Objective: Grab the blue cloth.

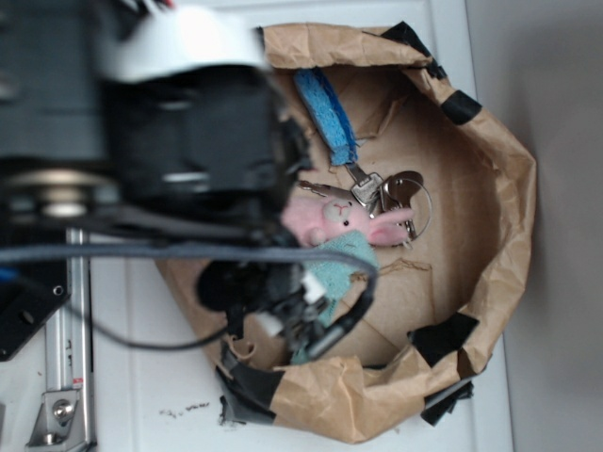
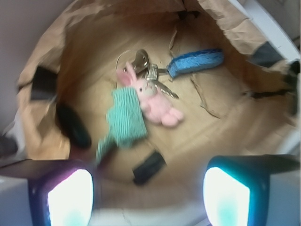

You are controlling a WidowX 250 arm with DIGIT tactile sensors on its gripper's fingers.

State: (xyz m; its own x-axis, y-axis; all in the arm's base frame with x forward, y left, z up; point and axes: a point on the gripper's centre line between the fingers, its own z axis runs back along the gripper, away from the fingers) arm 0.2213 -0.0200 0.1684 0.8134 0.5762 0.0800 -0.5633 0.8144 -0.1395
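Note:
The blue cloth (image 2: 126, 117), pale turquoise and fuzzy, lies on the floor of a brown paper bag (image 2: 235, 117), touching the left side of a pink plush bunny (image 2: 155, 101). Its narrow tail (image 2: 106, 146) trails toward my left finger. My gripper (image 2: 148, 188) is open and empty, with wide-apart jaws, above and short of the cloth. In the exterior view the cloth (image 1: 344, 264) shows just below the bunny (image 1: 349, 218), and my blurred gripper (image 1: 283, 315) hangs over the bag's lower left part, hiding some of the cloth.
A bright blue strap (image 2: 197, 62) with metal keys (image 2: 141, 63) lies beyond the bunny. Black tape patches (image 2: 148, 167) and a dark oval (image 2: 73, 125) mark the bag's floor and wall. The crumpled bag rim (image 1: 509, 188) rings everything, on a white surface (image 1: 132, 395).

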